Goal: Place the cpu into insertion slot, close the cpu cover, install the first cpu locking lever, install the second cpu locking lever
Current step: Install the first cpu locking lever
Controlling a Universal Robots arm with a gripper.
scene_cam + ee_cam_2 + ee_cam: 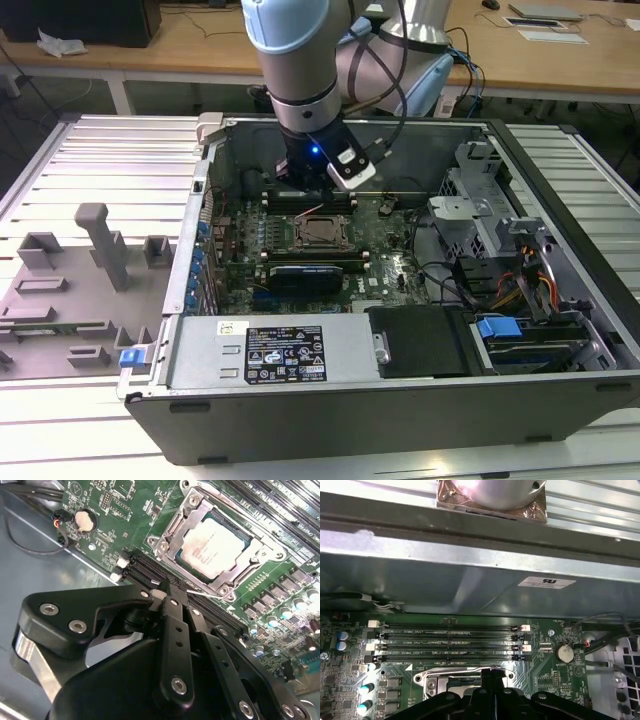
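Note:
The cpu (212, 547) lies flat in the insertion slot (325, 232) on the green board, its pale metal top facing up. The silver cpu cover (240, 572) lies down over the chip's edges. My gripper (169, 587) is shut with nothing between its fingers. Its tips hover just beside the socket's edge, on the side of the memory slots, close to a thin wire lever (202, 594) that sticks up at an angle from the socket's corner. In the first wrist view the gripper (490, 672) hides part of the socket. In the exterior view the arm reaches down into the open case, with the gripper (305, 185) just behind the socket.
Long black memory slots (450, 642) run beside the socket. A coin battery (84, 521) sits on the board near the case wall (470, 580). The power supply (270, 350) and drive cage (500, 230) fill the case's front and right. A grey fixture tray (70, 290) lies outside on the exterior view's left.

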